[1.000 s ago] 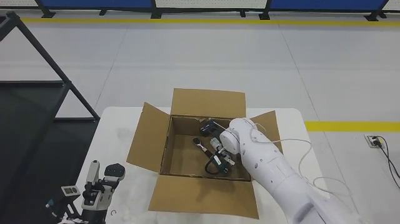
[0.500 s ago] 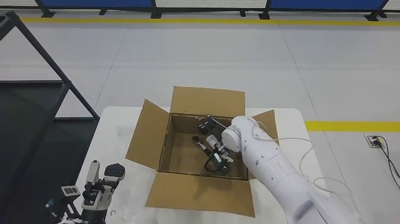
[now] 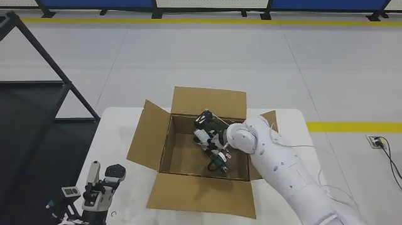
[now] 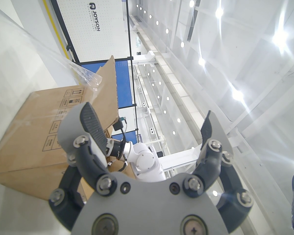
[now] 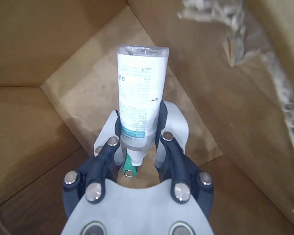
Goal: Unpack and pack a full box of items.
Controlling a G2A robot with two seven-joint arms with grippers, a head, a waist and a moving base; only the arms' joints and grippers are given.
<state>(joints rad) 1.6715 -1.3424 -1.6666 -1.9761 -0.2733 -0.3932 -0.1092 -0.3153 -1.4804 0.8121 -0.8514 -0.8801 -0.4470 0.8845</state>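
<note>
Two fingers of the right gripper [image 5: 139, 116] are closed narrow on a white tube [image 5: 140, 86], one on each flat side, pressing it just above its cap; the cap end points back toward the wrist, and the clear base sticks out well beyond the fingertips toward an inner corner of the cardboard box [image 5: 39, 25]. The tube lies straight along the line of the fingers, centred between them; most of its printed length stands free of the pads. Whether the clear base touches the brown floor of the box cannot be told. Under the cap, between the finger bases, a green handle end with a small metal ring [image 5: 128, 171] shows on the box floor.

From the top view the box [image 3: 207, 102] sits open on the white counter [image 3: 119, 121], all four flaps folded outward; the right arm reaches in over the right-hand wall, and the tube [image 3: 201, 136] is inside, near the middle of the box.

The left gripper [image 4: 148, 121] is outside the box, near one of its side walls, with its fingers spread wide and nothing between the ribbed pads [image 4: 91, 121].
</note>
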